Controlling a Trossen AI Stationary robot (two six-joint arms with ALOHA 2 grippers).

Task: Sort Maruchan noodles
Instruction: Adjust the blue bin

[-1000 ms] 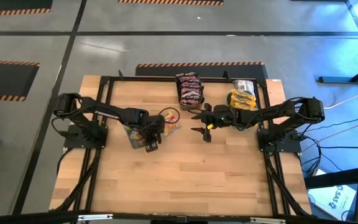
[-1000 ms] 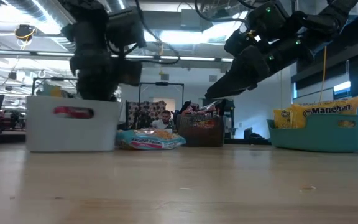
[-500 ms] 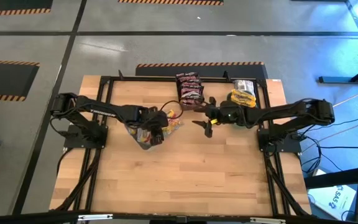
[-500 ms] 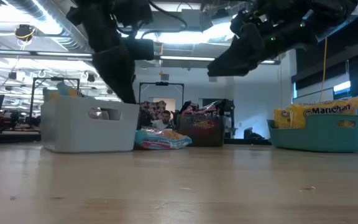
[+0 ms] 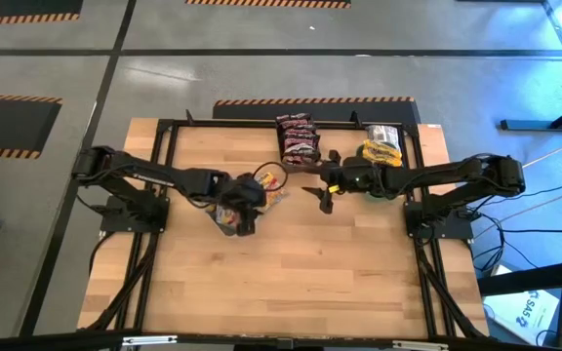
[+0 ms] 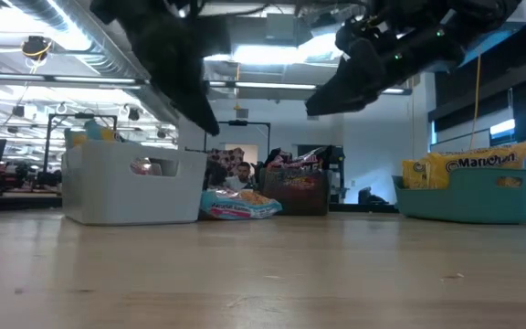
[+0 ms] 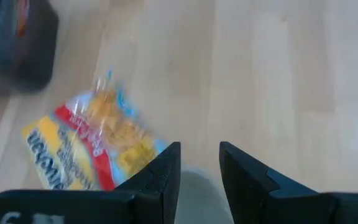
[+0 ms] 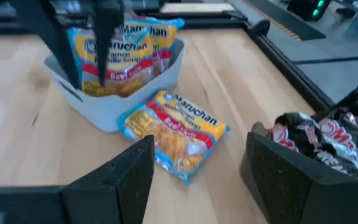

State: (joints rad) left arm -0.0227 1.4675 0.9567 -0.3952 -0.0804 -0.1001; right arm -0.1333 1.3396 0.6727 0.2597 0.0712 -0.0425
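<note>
A light wooden table [image 5: 291, 263] carries 3 bins: a grey bin [image 8: 114, 99], a dark bin [image 5: 298, 148], a teal bin [image 6: 468, 195]. 1 noodle packet [image 8: 174, 127] lies just beside the grey bin.

Overhead view: straight down, whole table [image 5: 291, 273]. Low view: tabletop level, facing the room beyond. Wrist views: close, angled down past each arm's fingers. Shared by all four: the loose noodle packet [image 8: 174, 134] beside the grey bin [image 8: 114, 102]
</note>
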